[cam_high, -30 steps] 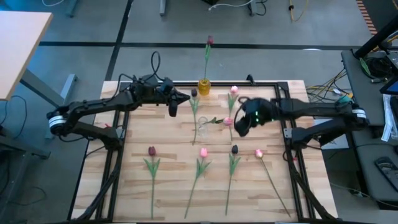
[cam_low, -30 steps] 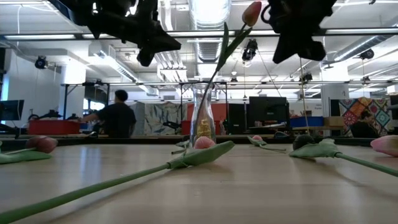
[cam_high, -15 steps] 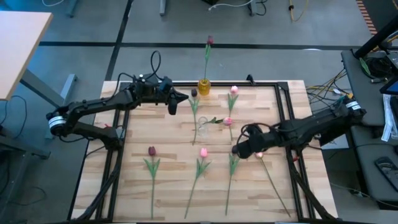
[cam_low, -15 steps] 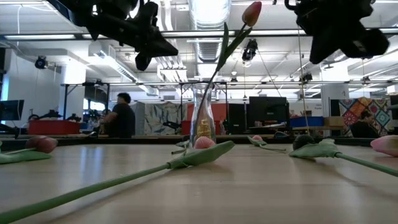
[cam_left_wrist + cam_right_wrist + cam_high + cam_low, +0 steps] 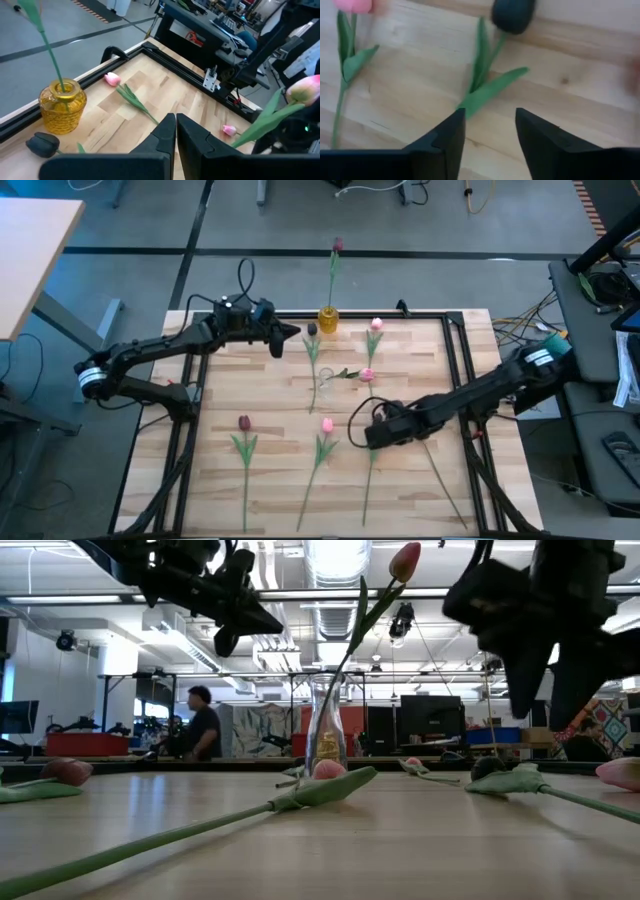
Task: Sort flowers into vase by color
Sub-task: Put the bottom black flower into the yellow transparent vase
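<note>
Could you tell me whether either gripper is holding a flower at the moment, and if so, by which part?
Nothing is held. The right gripper is open above a dark tulip on the table, and the left gripper is shut on nothing near the yellow vase.

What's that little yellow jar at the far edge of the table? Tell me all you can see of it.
The yellow vase is a small, squat, amber-coloured vessel of what looks like textured glass, with a short neck and round rim. It stands upright at the far edge of the wooden table, against the black frame. One maroon-headed tulip stands in it on a long green stem. A dark tulip head lies beside it.
</note>
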You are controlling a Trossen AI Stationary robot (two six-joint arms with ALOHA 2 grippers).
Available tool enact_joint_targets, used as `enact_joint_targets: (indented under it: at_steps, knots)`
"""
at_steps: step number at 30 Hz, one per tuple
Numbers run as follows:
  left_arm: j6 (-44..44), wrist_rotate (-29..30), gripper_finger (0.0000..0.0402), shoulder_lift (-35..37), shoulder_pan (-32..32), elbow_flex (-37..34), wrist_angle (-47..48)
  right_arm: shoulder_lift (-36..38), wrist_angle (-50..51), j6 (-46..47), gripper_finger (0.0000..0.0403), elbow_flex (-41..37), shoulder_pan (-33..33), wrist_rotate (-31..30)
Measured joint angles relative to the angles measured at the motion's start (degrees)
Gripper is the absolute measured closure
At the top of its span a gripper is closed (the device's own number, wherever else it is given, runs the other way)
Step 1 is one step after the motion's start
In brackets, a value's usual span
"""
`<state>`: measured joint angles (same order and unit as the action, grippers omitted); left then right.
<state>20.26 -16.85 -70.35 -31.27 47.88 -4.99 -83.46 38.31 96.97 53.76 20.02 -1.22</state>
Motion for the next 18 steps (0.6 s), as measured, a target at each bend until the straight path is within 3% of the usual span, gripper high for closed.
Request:
enact_joint_targets:
  at_steps: [10,18]
  knots:
    - [-0.01,-0.08,0.0402,-0.04,-0.78,0.0,0.67,-9.61,-10.37,3.72,0.0228,0.0,-0.04,1.31]
    - [0.32,-0.03,0.0402,-0.07,-0.92,0.0,1.44,-12.21,-9.68,5.18,0.0295,0.22,-0.06,2.68]
